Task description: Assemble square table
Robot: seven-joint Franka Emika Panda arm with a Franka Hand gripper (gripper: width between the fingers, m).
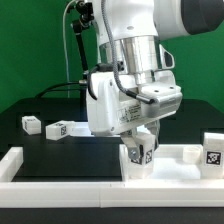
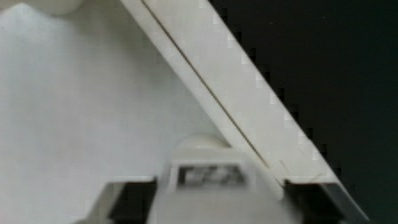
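Observation:
My gripper (image 1: 139, 148) is opening around a short white table leg (image 1: 138, 157) with black-and-white tags, upright at the near left part of the white square panel (image 1: 176, 155). In the wrist view the leg (image 2: 214, 174) sits between my two dark fingers (image 2: 135, 200), over the panel's flat surface (image 2: 89, 110). The panel's raised rim (image 2: 205, 70) runs diagonally beside it. I cannot tell whether the leg touches the panel. Two loose legs (image 1: 30, 124) (image 1: 57, 128) lie on the black table at the exterior view's left.
Another tagged white part (image 1: 212, 150) stands at the exterior view's right. A long white border bar (image 1: 90, 188) runs along the front and turns up the left side (image 1: 20, 160). Black table (image 2: 338, 80) lies beyond the panel's rim.

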